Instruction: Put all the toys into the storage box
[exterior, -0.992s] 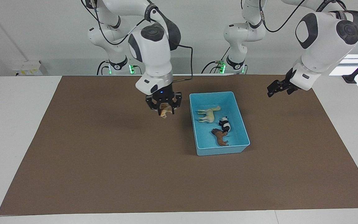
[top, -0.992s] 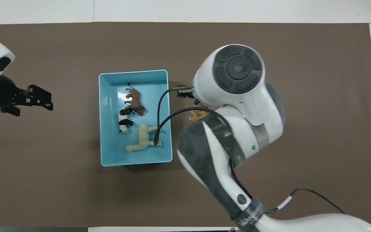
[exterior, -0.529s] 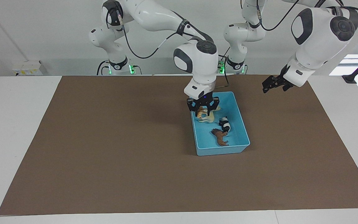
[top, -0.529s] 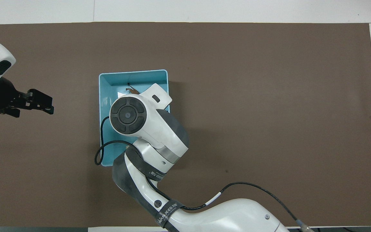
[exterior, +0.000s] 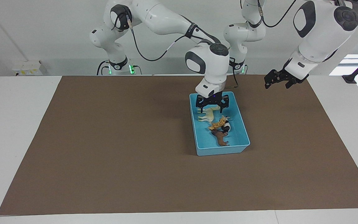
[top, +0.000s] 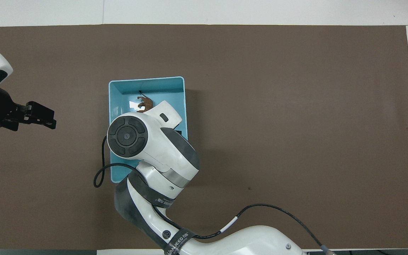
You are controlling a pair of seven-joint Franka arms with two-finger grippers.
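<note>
The light blue storage box (exterior: pixel 222 151) stands on the brown mat. Four toys lie in it: the cream horse (exterior: pixel 208 116), the orange tiger (exterior: pixel 217 125) resting against the black-and-white panda (exterior: pixel 227 126), and the brown lion (exterior: pixel 221 138). My right gripper (exterior: pixel 212 109) hangs open just above the box's end nearer to the robots, over the horse, with nothing between its fingers. In the overhead view the right arm covers most of the box (top: pixel 147 78); only the lion (top: pixel 145 103) peeks out. My left gripper (exterior: pixel 276 83) (top: pixel 49 118) waits open and empty in the air over the mat.
A brown mat (exterior: pixel 104 155) covers most of the white table (exterior: pixel 11 124). The left arm hangs over the mat's edge at its own end of the table. Cables trail from the right arm above the box.
The right gripper carried the tiger from beside the box to over it and opened; the tiger now lies in the box against the panda. The left gripper rose slightly.
</note>
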